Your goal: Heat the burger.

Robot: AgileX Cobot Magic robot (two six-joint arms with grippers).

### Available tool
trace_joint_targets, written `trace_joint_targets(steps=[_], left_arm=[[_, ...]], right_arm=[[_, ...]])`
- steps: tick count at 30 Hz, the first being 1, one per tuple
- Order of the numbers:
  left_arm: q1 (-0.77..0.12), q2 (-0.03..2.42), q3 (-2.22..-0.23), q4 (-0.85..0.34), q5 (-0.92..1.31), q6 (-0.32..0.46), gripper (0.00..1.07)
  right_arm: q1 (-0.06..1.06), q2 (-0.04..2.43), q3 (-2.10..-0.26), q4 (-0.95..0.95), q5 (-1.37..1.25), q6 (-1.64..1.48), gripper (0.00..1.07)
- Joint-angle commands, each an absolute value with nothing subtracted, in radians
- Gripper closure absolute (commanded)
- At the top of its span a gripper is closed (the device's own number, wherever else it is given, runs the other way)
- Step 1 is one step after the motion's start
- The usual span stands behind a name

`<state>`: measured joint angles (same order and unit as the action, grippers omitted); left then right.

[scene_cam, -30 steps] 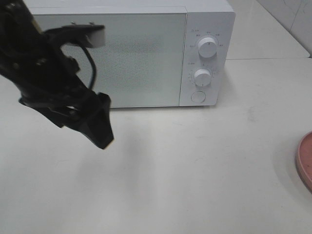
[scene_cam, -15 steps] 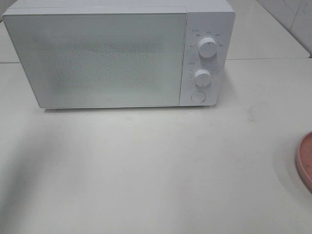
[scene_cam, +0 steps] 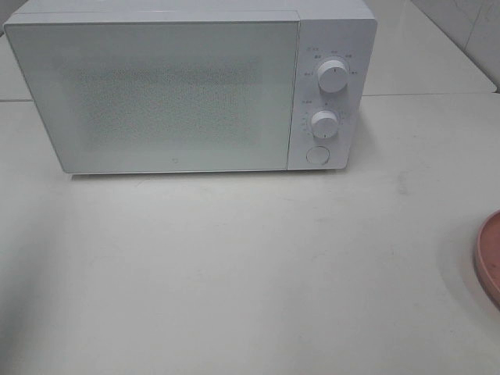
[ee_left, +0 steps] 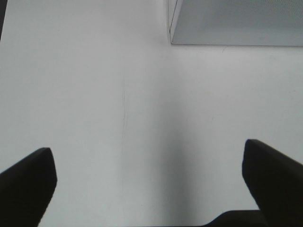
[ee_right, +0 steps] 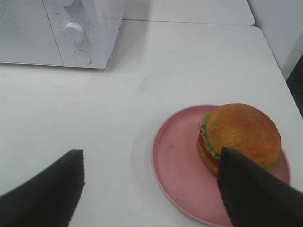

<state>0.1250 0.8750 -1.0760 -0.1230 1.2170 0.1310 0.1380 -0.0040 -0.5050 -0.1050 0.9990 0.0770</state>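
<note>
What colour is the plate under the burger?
Pink. The plate under the burger shows best in the right wrist view.

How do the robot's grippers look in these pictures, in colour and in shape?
Only the fingertips show, in the wrist views. The left gripper has two matte black fingers with blunt, rounded ends. The right gripper has black fingers too, broad and wedge-shaped, with a fine dotted texture on the surface. No cables or markings are visible. The high view shows no arm.

No readable text. Microwave (scene_cam: 191,86) control panel (scene_cam: 328,94): tiny printed marks ringing upper dial (scene_cam: 333,77) and lower dial (scene_cam: 324,123), too small and blurred to make out. No brand visible.
</note>
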Motion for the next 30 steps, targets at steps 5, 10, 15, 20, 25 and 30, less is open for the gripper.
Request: trace_joint_targets(steps=[5,10,15,20,25,30], left_arm=[[0.127,0.555,-0.750,-0.122,1.107,0.153,0.07],[0.126,0.392,-0.583,-0.129,1.070,0.151,0.07],[0.125,0.231,-0.521,-0.133,1.076,0.146,0.07],[0.124,0.092,-0.519,-0.128,1.075,0.148,0.07],[0.123,-0.031,-0.521,-0.124,1.078,0.154,0.07],[0.123,-0.014,-0.520,-0.145,1.074,0.151,0.07]], right_arm=[[0.133,-0.032,-0.502,-0.112,0.995,0.078,0.32],[0.133,-0.032,-0.502,-0.112,0.995,0.078,0.32],[0.133,-0.032,-0.502,-0.112,0.995,0.078,0.32],[0.133,-0.032,-0.502,-0.112,0.995,0.078,0.32],[0.133,-0.032,-0.502,-0.112,0.995,0.077,0.32],[0.133,-0.023,-0.502,-0.112,0.995,0.076,0.32]])
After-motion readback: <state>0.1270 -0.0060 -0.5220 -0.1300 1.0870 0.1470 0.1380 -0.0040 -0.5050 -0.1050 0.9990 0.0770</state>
